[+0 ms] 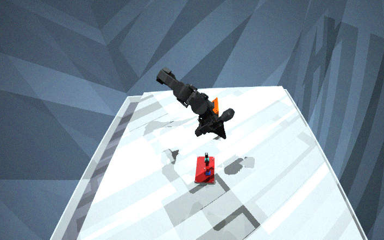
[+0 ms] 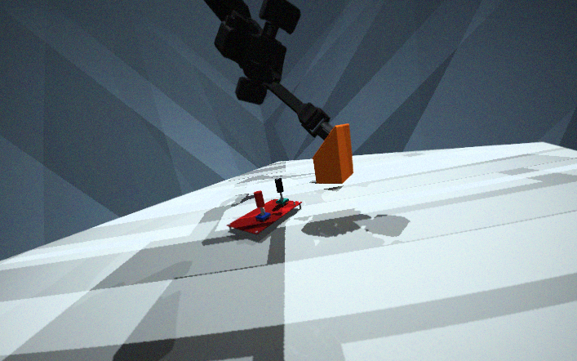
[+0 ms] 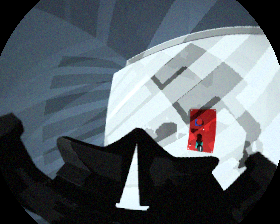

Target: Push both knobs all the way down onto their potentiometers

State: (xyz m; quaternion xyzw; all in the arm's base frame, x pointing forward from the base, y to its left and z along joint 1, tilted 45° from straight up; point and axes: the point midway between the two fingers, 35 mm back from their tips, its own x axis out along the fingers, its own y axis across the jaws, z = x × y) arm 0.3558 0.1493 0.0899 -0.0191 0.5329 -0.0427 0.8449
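Note:
The red circuit board [image 1: 201, 169] [image 2: 245, 221] [image 3: 208, 131] stands on short legs on the table. A red knob [image 2: 259, 198] [image 3: 200, 121] is upright above the blue potentiometer [image 2: 263, 216] [image 1: 208, 173], with bare shaft showing between them. A black knob [image 2: 279, 184] [image 1: 206, 154] is upright above the teal potentiometer [image 2: 282, 201] [image 1: 206, 159], also with shaft showing. My gripper [image 1: 225, 137] [image 3: 138, 130] is shut and empty, its fingertips meeting in the wrist view. It is in the air behind the board in the top view, clear of both knobs.
The orange arm base [image 1: 216, 105] [image 2: 335, 157] stands behind the board in the top view. The white table [image 1: 277, 143] [image 2: 416, 287] has raised edges at its sides. Shadows and light patches lie across it.

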